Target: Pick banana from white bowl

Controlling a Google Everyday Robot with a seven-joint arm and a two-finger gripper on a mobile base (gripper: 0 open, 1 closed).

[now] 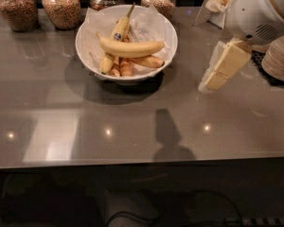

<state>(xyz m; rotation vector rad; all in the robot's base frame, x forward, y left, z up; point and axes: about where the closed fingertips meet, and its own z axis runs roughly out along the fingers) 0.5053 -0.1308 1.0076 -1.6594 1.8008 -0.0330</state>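
Observation:
The banana [131, 48], large, bright yellow and curved, lies across the top of the pile in the white bowl [87, 51], which is lined with crinkled white paper. Under and beside it lie a slimmer banana with a blue sticker [119, 30] and small brown-spotted bananas [123, 66]. My gripper [217, 77] hangs over the counter to the right of the bowl, a short way from its rim and above the surface, pointing down and left. It holds nothing.
Several glass jars of grains [61, 6] stand along the back edge behind the bowl. A stack of cream bowls [279, 58] sits at the far right on a dark mat. A white card stand [217, 4] is at the back right. The grey counter [132, 122] ends near the front.

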